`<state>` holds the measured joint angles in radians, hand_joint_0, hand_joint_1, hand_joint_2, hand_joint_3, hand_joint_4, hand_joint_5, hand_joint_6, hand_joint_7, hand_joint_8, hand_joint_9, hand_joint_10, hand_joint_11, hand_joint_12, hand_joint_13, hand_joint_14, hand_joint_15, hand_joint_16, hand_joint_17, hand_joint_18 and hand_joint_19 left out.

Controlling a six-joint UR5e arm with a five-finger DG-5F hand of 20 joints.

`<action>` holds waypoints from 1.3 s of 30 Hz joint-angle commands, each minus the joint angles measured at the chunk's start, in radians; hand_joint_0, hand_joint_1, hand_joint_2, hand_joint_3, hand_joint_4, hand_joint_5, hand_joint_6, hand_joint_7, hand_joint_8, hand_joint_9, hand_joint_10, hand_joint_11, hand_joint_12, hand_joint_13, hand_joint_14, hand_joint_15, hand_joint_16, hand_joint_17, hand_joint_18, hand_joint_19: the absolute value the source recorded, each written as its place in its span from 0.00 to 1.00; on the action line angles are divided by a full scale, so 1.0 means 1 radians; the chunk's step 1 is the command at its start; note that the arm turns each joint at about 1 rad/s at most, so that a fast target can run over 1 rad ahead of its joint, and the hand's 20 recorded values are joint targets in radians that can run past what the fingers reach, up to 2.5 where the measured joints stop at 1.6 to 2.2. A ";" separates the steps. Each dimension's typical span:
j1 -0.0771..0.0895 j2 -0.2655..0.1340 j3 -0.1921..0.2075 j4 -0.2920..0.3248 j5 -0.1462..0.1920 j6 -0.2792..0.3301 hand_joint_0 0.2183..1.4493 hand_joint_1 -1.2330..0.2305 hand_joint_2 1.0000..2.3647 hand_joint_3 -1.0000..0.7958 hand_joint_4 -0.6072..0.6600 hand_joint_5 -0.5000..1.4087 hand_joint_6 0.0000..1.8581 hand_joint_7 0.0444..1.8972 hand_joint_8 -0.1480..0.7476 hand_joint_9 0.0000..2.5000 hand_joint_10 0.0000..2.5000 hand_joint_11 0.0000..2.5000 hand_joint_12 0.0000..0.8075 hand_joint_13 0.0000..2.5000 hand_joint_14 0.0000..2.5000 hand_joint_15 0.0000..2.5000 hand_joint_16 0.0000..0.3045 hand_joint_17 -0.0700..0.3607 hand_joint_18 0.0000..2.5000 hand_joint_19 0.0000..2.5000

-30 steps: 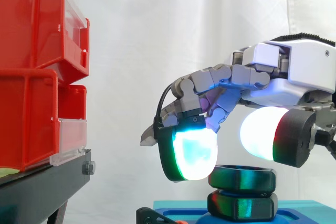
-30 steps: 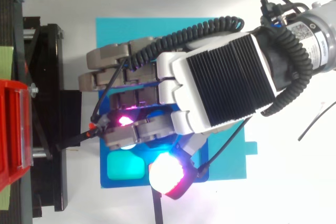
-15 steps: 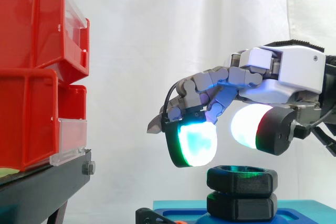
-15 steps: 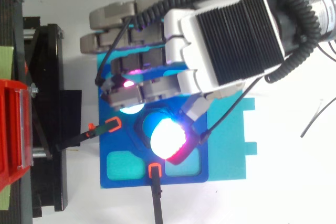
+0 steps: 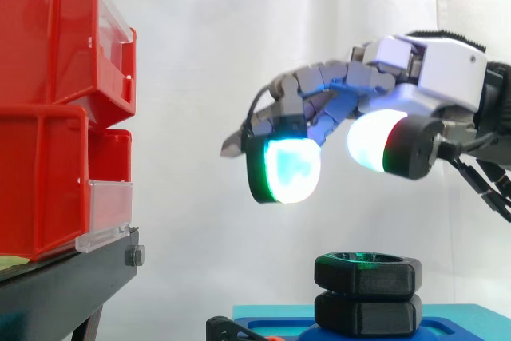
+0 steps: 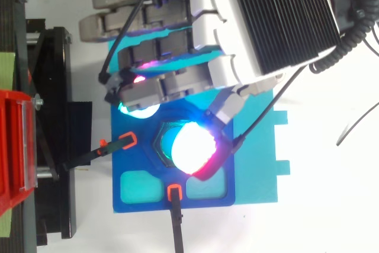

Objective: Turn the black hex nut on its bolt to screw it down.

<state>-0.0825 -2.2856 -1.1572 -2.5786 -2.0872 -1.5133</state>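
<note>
Hovering empty, the grey robot hand (image 5: pixel 435 77) has its fingers loosely curved with the thumb held apart. The black hex nut (image 5: pixel 367 271) sits straight below it, not touching, bolt axis upright on the blue plastic base (image 6: pixel 256 173).
</note>
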 commanded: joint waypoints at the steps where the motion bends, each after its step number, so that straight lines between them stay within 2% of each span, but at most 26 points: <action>1: 0.021 0.000 0.020 -0.025 0.013 0.002 0.23 0.62 0.00 0.28 0.57 0.28 0.27 0.68 0.48 0.42 0.00 0.06 0.48 0.25 0.00 0.07 0.16 0.42 0.16 0.14; 3: 0.035 0.000 0.020 -0.032 0.032 -0.001 0.23 0.62 0.00 0.28 0.57 0.27 0.27 0.67 0.48 0.42 0.00 0.07 0.48 0.25 0.00 0.07 0.16 0.42 0.16 0.14; 4: 0.070 0.000 0.020 -0.034 0.056 0.002 0.23 0.62 0.00 0.28 0.57 0.27 0.27 0.67 0.48 0.42 0.00 0.06 0.48 0.25 0.00 0.07 0.16 0.42 0.16 0.14; 5: 0.070 0.000 0.020 -0.034 0.056 0.002 0.23 0.63 0.00 0.28 0.57 0.27 0.27 0.67 0.48 0.42 0.00 0.06 0.48 0.25 0.00 0.07 0.16 0.42 0.16 0.15; 6: 0.086 0.000 0.020 -0.041 0.079 0.002 0.23 0.63 0.00 0.28 0.57 0.27 0.27 0.66 0.48 0.42 0.00 0.06 0.48 0.25 0.00 0.07 0.16 0.42 0.16 0.14; 12: 0.106 0.000 0.020 -0.052 0.116 -0.001 0.24 0.63 0.00 0.28 0.57 0.26 0.27 0.60 0.48 0.40 0.00 0.06 0.49 0.24 0.00 0.07 0.16 0.42 0.15 0.15; 13: 0.118 0.000 0.019 -0.060 0.127 -0.001 0.24 0.63 0.00 0.28 0.57 0.26 0.27 0.59 0.48 0.40 0.00 0.06 0.49 0.24 0.00 0.07 0.16 0.42 0.15 0.15; 17: 0.138 0.000 0.019 -0.110 0.141 -0.022 0.24 0.63 0.00 0.28 0.57 0.26 0.27 0.58 0.48 0.40 0.00 0.06 0.49 0.24 0.00 0.07 0.16 0.42 0.15 0.15; 20: 0.145 -0.002 0.019 -0.138 0.164 -0.044 0.24 0.63 0.00 0.28 0.56 0.26 0.27 0.57 0.48 0.40 0.00 0.06 0.49 0.23 0.00 0.07 0.16 0.42 0.15 0.15; 25: 0.150 -0.002 0.002 -0.138 0.167 -0.056 0.24 0.63 0.00 0.28 0.56 0.26 0.27 0.57 0.47 0.39 0.00 0.06 0.49 0.23 0.00 0.07 0.17 0.43 0.15 0.15; 30: 0.148 -0.002 -0.021 -0.121 0.165 -0.059 0.24 0.63 0.00 0.28 0.56 0.26 0.27 0.58 0.47 0.40 0.00 0.06 0.49 0.23 0.00 0.07 0.17 0.43 0.15 0.15; 39: 0.139 -0.002 -0.021 -0.133 0.160 -0.074 0.24 0.63 0.00 0.28 0.56 0.26 0.27 0.60 0.48 0.40 0.00 0.06 0.49 0.24 0.00 0.07 0.17 0.43 0.15 0.15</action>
<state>0.0595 -2.2868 -1.1777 -2.7063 -1.9250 -1.5801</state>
